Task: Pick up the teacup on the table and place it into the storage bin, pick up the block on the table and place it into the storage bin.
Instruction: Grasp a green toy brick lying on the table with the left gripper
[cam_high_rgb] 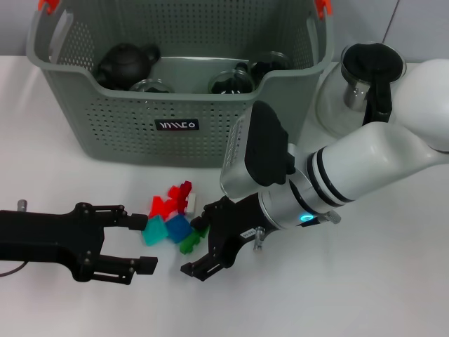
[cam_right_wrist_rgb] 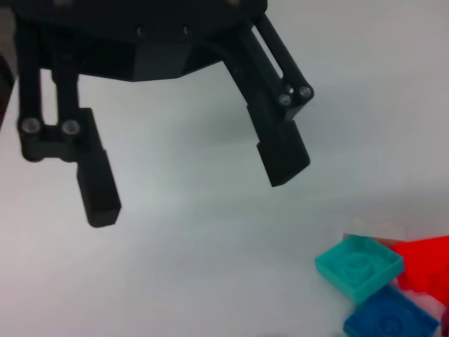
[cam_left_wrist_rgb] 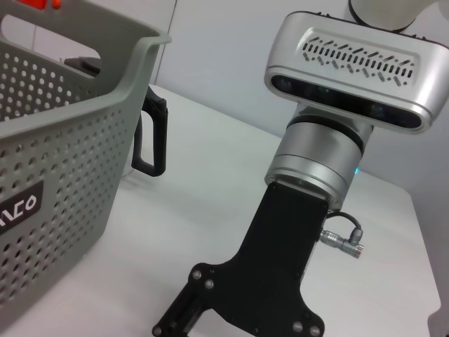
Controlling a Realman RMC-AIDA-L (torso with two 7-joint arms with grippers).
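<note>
Small blocks lie in a pile on the white table: red (cam_high_rgb: pixel 170 201), teal (cam_high_rgb: pixel 154 230), blue (cam_high_rgb: pixel 178 226), green (cam_high_rgb: pixel 189 243). My left gripper (cam_high_rgb: pixel 144 244) is open and reaches in from the left, its far finger in the air near the teal block. The right wrist view shows it (cam_right_wrist_rgb: pixel 189 175) open over bare table, with the teal block (cam_right_wrist_rgb: pixel 359 265) and blue block (cam_right_wrist_rgb: pixel 389 319) beside it. My right gripper (cam_high_rgb: pixel 199 248) is open, low over the pile's right side by the green block. The grey-green storage bin (cam_high_rgb: pixel 175 126) stands behind. No teacup shows on the table.
Inside the bin are a dark teapot (cam_high_rgb: pixel 125 63) and small glass cups (cam_high_rgb: pixel 230 82). A glass pitcher with a black lid (cam_high_rgb: pixel 365 81) stands right of the bin. The right arm's silver wrist housing (cam_left_wrist_rgb: pixel 351 70) fills the left wrist view beside the bin wall (cam_left_wrist_rgb: pixel 63 161).
</note>
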